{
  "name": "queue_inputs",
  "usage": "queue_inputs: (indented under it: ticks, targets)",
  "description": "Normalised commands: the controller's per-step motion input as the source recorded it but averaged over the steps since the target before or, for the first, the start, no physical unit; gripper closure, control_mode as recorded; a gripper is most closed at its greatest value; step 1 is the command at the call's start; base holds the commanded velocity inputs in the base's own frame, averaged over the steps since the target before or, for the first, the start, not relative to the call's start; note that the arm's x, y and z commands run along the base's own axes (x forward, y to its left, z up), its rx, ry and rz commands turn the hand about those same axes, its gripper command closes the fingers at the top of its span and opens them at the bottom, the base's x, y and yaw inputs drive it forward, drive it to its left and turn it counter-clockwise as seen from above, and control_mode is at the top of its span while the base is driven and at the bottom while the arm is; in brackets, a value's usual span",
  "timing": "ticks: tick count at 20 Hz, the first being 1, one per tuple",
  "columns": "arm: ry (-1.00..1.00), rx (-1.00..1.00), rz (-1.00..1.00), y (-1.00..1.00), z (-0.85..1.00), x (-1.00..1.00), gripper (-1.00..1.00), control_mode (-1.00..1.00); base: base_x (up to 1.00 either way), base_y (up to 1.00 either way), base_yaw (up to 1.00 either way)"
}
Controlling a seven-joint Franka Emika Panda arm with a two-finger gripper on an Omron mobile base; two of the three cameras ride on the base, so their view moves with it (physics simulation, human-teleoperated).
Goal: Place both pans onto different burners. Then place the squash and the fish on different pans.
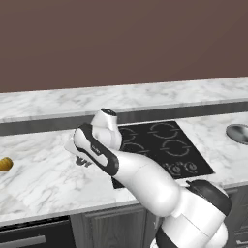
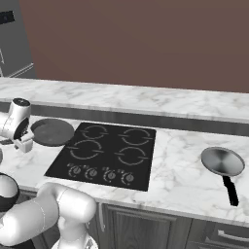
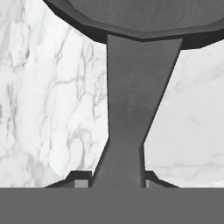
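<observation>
Nearest to us in the hand view, our gripper (image 3: 112, 177) is closed tight on the handle of the dark grey skillet (image 3: 140, 17), the 2 finger tips pressing the handle's sides while the pan's round body lies just beyond on the marble counter (image 3: 48, 96). In the right base view that skillet (image 2: 52, 132) sits on the counter just left of the black cooktop (image 2: 104, 153), touching none of the burner rings, with the gripper (image 2: 23, 144) at its near left edge. We judge the task barely begun: the 1st pan is gripped but not yet on a burner, and everything else is left to do. Further right, well apart from the cooktop, the silver pan (image 2: 223, 161) rests on the counter with its black handle pointing toward us. We count 2 pans and 4 burners (image 2: 95, 132), none of them occupied. Far off to the left in the left base view, 1 small yellow-orange squash (image 1: 5, 164) lies at the counter's edge of the picture. We cannot pick out the fish in these pictures, so its place is unknown to us. Both pans and both foods remain to be placed.
</observation>
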Motion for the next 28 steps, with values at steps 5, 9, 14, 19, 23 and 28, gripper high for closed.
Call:
queue_inputs:
  ticks: [5,9,14,19,23,28]
  targets:
    - [0.11,0.00,-0.11,-0.30,0.24,0.07,1.00,-1.00,0.00,0.00,0.00]
    - [0.12,0.00,-0.09,-0.39,0.12,0.06,1.00,-1.00,0.00,0.00,0.00]
    - [0.07,0.00,-0.06,-0.46,0.01,0.06,1.00,-1.00,0.00,0.00,0.00]
    - [0.01,0.00,-0.01,-0.44,0.00,0.17,1.00,-1.00,0.00,0.00,0.00]
    - [0.00,0.00,0.00,-0.36,0.00,0.23,1.00,-1.00,0.00,0.00,0.00]
    - [0.00,-0.01,0.00,-0.31,-0.12,0.17,1.00,-1.00,0.00,0.00,0.00]
